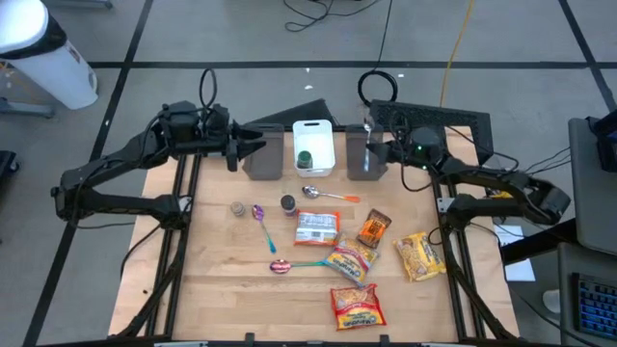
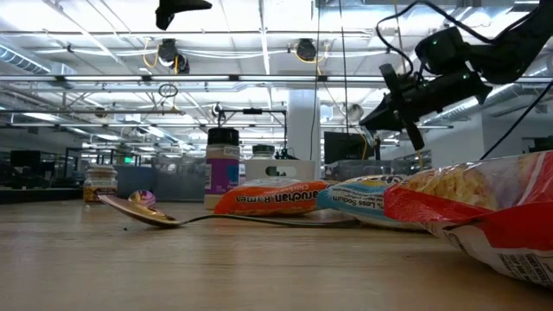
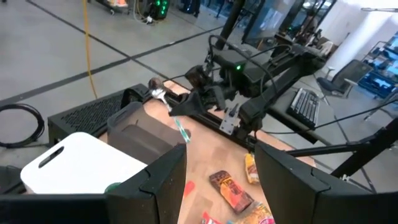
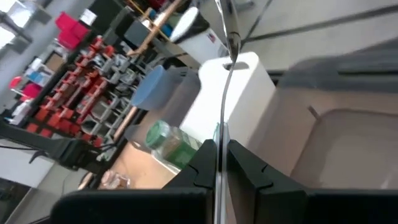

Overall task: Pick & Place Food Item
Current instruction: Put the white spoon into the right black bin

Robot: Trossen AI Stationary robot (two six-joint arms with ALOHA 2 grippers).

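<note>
Food packets (image 1: 318,227) lie mid-tabletop, near side of both arms; the right fingers (image 4: 219,163) pinch a spoon (image 4: 225,93) over the right grey bin (image 1: 362,154), the left fingers (image 1: 258,145) part-open, empty.

free: bare table (image 1: 212,280) front-left | blocked: packets (image 1: 355,253), spoons (image 1: 262,224) centre

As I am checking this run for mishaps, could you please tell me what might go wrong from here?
1. The right pincer is shut on the slim metal spoon by its thin handle alone, so it might swivel or slip.
2. It hangs above the right grey plastic bin, close beside the white plastic bin; a release could land in the wrong one.
3. The open left pincer waits over the left grey plastic bin nearby, so the arms could crowd each other.
</note>
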